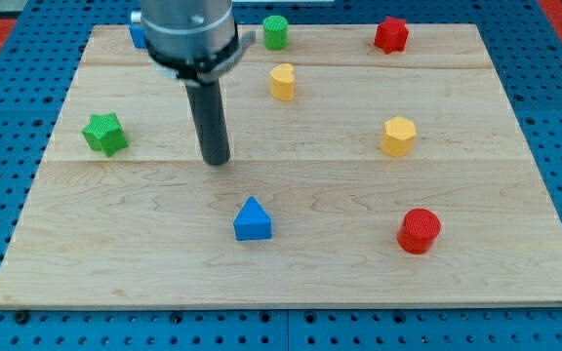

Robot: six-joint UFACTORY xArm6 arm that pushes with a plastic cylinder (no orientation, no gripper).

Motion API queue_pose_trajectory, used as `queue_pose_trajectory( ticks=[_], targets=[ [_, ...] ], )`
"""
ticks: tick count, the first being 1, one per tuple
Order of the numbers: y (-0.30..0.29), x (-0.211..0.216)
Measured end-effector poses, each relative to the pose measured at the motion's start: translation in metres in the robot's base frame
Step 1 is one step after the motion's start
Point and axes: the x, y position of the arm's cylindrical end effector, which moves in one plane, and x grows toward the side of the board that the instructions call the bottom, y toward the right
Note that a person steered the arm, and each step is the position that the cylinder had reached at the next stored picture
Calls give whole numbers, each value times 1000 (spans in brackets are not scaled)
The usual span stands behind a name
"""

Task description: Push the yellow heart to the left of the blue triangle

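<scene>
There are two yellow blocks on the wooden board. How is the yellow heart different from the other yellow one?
The yellow heart block has a notch on top and rounded lobes; the yellow hexagon block has flat sides and corners. The heart sits nearer the view's top, the hexagon farther toward the view's right. The heart is closer to my tip, which lies to its lower left, touching neither. Both are the same yellow, similar in size, and stand on the wooden board.
</scene>
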Motion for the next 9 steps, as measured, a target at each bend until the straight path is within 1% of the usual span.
queue_pose_trajectory(
  ticks=[2, 6, 7, 8, 9],
  targets=[
    [79, -36],
    [79, -58],
    [101, -60],
    [156, -96],
    [165, -122]
  ],
)
